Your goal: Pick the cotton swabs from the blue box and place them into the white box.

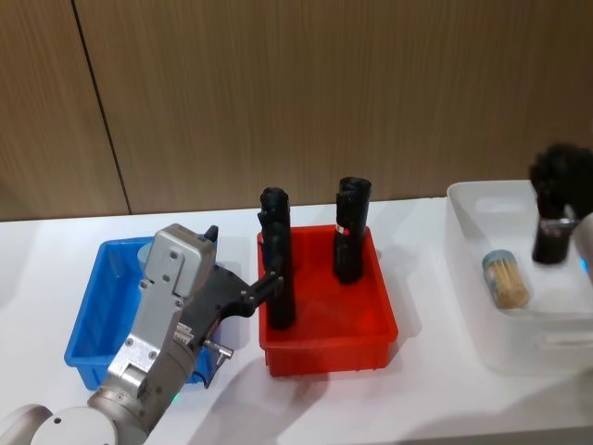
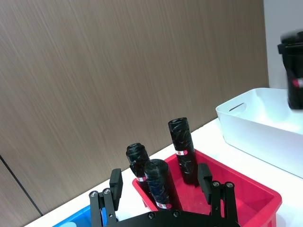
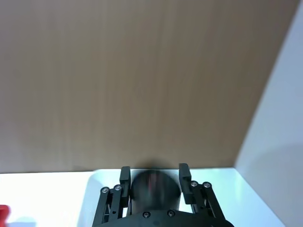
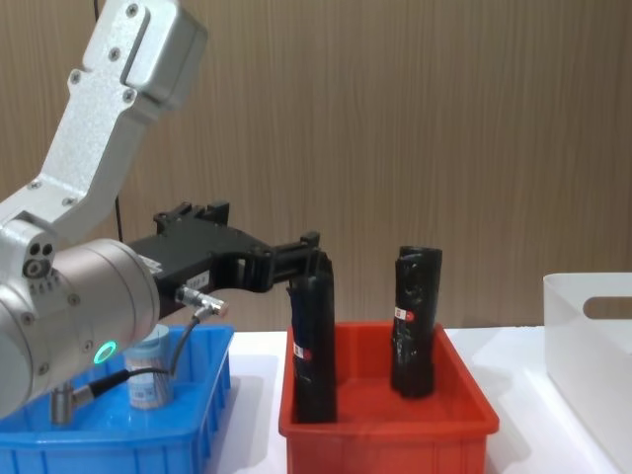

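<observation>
- Looming largest in the chest view, the left arm reaches forward over the blue box point(image 4: 118, 434), and its left end effector point(image 1: 266, 283) hangs above the gap between that box and the red bin point(image 1: 326, 341), its fingers point(image 2: 116, 182) spread apart and empty.
- One jar of cotton swabs point(image 4: 148, 370) stands upright in the blue box, partly hidden behind the arm and its cable.
- Three tall black cylinders point(image 1: 350, 230) with red-and-white labels stand upright in the red bin, which sits between the blue box and the white box point(image 1: 468, 255) on the white bench point(image 1: 389, 408); the near-left cylinder stands directly ahead of the left fingertips.
- Another jar of cotton swabs point(image 1: 505, 278) lies on its side on the floor of the white box.
- Over the white box the right end effector point(image 3: 154, 182) is opening around a black cylinder point(image 1: 550, 239), upright above the box's interior, near the lying jar but apart from it.
- A wood-panelled wall point(image 1: 278, 93) runs behind the bench.
</observation>
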You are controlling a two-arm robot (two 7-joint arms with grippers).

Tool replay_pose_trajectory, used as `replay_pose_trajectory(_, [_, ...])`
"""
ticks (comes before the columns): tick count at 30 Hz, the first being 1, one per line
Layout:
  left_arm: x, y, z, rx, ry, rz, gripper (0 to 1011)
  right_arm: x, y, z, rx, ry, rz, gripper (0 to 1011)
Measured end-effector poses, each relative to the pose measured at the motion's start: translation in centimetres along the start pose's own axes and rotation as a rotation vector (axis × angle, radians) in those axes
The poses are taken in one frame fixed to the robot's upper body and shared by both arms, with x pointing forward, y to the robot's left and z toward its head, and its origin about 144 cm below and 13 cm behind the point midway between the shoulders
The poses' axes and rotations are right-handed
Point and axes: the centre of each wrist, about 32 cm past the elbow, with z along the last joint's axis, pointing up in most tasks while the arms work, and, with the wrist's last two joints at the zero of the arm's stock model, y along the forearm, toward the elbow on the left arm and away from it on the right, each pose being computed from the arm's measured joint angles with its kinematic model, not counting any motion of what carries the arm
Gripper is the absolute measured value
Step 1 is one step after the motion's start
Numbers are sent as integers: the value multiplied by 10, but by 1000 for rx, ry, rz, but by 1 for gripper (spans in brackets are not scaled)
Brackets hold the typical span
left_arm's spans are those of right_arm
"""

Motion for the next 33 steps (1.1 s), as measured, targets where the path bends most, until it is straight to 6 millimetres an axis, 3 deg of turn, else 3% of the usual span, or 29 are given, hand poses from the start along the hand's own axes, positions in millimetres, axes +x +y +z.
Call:
replay_pose_trajectory(15, [0,0,0,0,0,0,1004,26,10,-14,-80,5,-98,999])
replay_pose_trajectory(33, [0,0,0,0,0,0,1004,35,11,-20,-93,11,-109,1002])
